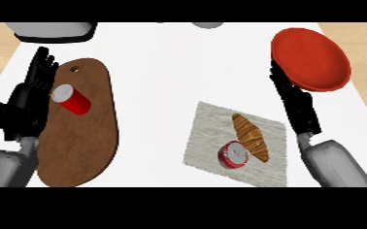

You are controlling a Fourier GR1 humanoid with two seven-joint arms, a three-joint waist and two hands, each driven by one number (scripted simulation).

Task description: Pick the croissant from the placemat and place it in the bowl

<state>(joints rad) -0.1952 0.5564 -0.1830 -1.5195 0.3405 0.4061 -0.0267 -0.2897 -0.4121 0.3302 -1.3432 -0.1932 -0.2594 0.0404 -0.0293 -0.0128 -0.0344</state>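
Right black hand (295, 102), fingers straight and holding nothing, is just right of the golden-brown croissant (250, 137), whose long axis runs far-left to near-right on the grey placemat (208, 131); the red bowl (311, 58) lies beyond.

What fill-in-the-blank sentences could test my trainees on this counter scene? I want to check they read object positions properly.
1. The croissant lies on the ____, beside a red can.
2. A second red can lies on the brown wooden ____.
3. The bowl near the right hand is coloured ____.
4. The left hand shows at the view's ____ edge, fingers straight.

Missing words: placemat; cutting board; red; left
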